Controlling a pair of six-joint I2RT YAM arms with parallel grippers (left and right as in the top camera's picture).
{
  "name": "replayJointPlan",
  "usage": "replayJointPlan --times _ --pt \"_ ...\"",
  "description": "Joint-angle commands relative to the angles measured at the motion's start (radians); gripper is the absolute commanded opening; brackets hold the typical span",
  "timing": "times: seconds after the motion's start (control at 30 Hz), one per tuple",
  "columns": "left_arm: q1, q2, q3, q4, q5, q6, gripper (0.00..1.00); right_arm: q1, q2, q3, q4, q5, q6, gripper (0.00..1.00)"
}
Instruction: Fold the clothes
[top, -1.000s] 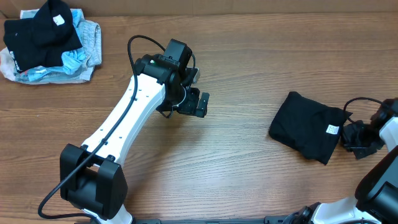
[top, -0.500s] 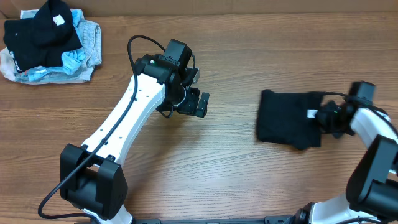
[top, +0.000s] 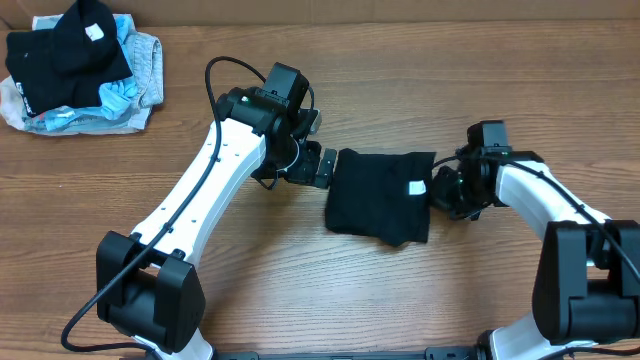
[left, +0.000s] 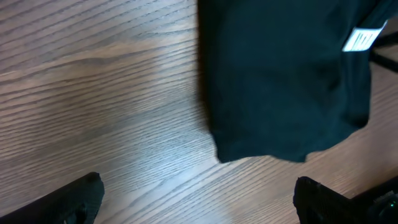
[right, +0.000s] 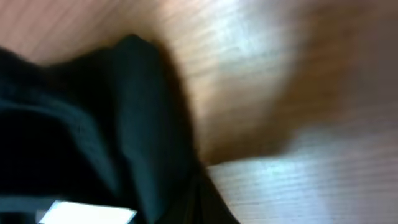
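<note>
The clothes (top: 375, 195), a folded black garment with a small white label (top: 417, 187), lie flat on the wooden table at its middle. My right gripper (top: 445, 192) is shut at the garment's right edge, next to the label. In the right wrist view the black fabric (right: 74, 124) bunches up right against the closed tips (right: 205, 211). My left gripper (top: 318, 168) hangs open just off the garment's left edge. In the left wrist view its spread fingers frame bare wood (left: 199, 199), and the garment (left: 280, 74) lies just beyond them.
A pile of other garments (top: 75, 70), black on top of pale blue and grey, sits at the table's far left corner. The left arm (top: 215, 185) stretches diagonally from its base at the front left.
The right gripper has swept left across the table, and the folded black garment has come with it from the right side to the middle, beside the left gripper. The left arm has not moved.
</note>
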Motion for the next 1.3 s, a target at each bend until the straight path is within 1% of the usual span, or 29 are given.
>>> replayJointPlan --times 0.0,0.1,0.13,0.17,0.23,0.27,0.3,0.33,0.37,0.4,0.43,0.47,0.5,0.53,0.57,0.63,0.73,0.77,0.83,0.93,0.97,1.0,1.07,1.1,1.13,1.17,1.2,1.23,1.27 --pt "0.003 -0.029 0.016 0.000 -0.005 0.027 1.00 -0.032 -0.036 0.121 -0.103 0.131 0.026 0.04" --pt "0.003 -0.029 0.016 0.003 -0.005 0.027 1.00 -0.077 -0.056 0.251 -0.264 0.145 0.013 0.06" --pt "0.003 -0.029 0.016 0.008 -0.002 0.027 0.97 -0.089 -0.061 0.293 -0.309 0.128 -0.011 0.06" --pt "0.003 -0.029 0.016 0.014 0.010 0.027 0.93 -0.099 -0.064 0.340 -0.360 0.089 -0.056 0.06" --pt "0.000 -0.029 0.014 0.032 0.050 0.027 0.79 -0.102 -0.066 0.404 -0.437 -0.029 -0.163 0.09" --pt "-0.003 -0.029 0.010 0.045 0.065 0.028 0.67 -0.100 -0.066 0.423 -0.468 -0.105 -0.221 0.15" --pt "-0.010 -0.028 0.004 0.061 0.075 0.031 0.57 -0.091 -0.066 0.430 -0.492 -0.183 -0.274 0.25" --pt "-0.017 -0.024 -0.002 0.074 0.077 0.039 0.51 -0.078 -0.066 0.430 -0.511 -0.261 -0.312 0.42" --pt "-0.027 -0.016 -0.005 0.086 0.076 0.043 0.46 -0.064 -0.063 0.430 -0.531 -0.296 -0.320 0.56" --pt "-0.038 0.000 -0.005 0.094 0.077 0.041 0.40 -0.042 -0.061 0.425 -0.553 -0.308 -0.319 0.55" --pt "-0.046 0.012 -0.005 0.101 0.077 0.040 0.32 -0.023 -0.061 0.418 -0.565 -0.310 -0.319 0.50" --pt "-0.055 0.031 -0.005 0.109 0.078 0.033 0.26 0.007 -0.061 0.406 -0.570 -0.310 -0.319 0.36" --pt "-0.066 0.055 -0.005 0.118 0.078 0.019 0.19 0.034 -0.061 0.394 -0.568 -0.310 -0.319 0.18" --pt "-0.076 0.077 -0.005 0.123 0.078 0.004 0.13 0.062 -0.061 0.380 -0.560 -0.310 -0.306 0.11" --pt "-0.084 0.100 -0.005 0.126 0.085 -0.010 0.04 0.093 -0.061 0.361 -0.541 -0.309 -0.284 0.10" --pt "-0.097 0.144 -0.005 0.130 0.112 -0.011 0.04 0.138 -0.061 0.331 -0.505 -0.303 -0.249 0.10" --pt "-0.105 0.199 -0.005 0.129 0.125 -0.011 0.04 0.191 -0.061 0.268 -0.433 -0.302 -0.207 0.13" --pt "-0.105 0.207 -0.005 0.129 0.129 -0.011 0.04 0.204 -0.061 0.246 -0.412 -0.302 -0.206 0.15" --pt "-0.104 0.219 -0.005 0.130 0.130 -0.011 0.04 0.226 -0.061 0.203 -0.365 -0.274 -0.218 0.21" --pt "-0.099 0.222 -0.005 0.134 0.126 -0.007 0.06 0.239 -0.061 0.154 -0.309 -0.209 -0.234 0.44" --pt "-0.099 0.222 -0.005 0.135 0.126 -0.006 0.11 0.240 -0.060 0.140 -0.291 -0.208 -0.245 0.61" --pt "-0.100 0.222 -0.005 0.135 0.127 -0.007 0.16 0.240 -0.057 0.120 -0.266 -0.209 -0.245 0.68" --pt "-0.103 0.226 -0.006 0.135 0.132 -0.008 0.15 0.240 -0.048 0.096 -0.233 -0.216 -0.244 0.67" --pt "-0.108 0.228 -0.007 0.135 0.137 -0.008 0.14 0.240 -0.042 0.083 -0.216 -0.224 -0.244 0.62" --pt "-0.113 0.231 -0.011 0.138 0.137 -0.008 0.14 0.240 -0.034 0.068 -0.195 -0.237 -0.244 0.53" --pt "-0.120 0.233 -0.014 0.141 0.137 -0.008 0.13 0.240 -0.026 0.052 -0.172 -0.251 -0.243 0.38" --pt "-0.126 0.233 -0.018 0.142 0.136 -0.008 0.13 0.240 -0.015 0.040 -0.155 -0.256 -0.234 0.28" --pt "-0.129 0.233 -0.024 0.144 0.135 -0.008 0.13 0.240 -0.007 0.029 -0.144 -0.256 -0.223 0.24" --pt "-0.132 0.233 -0.029 0.144 0.135 -0.008 0.13 0.240 0.004 0.021 -0.136 -0.253 -0.219 0.13"
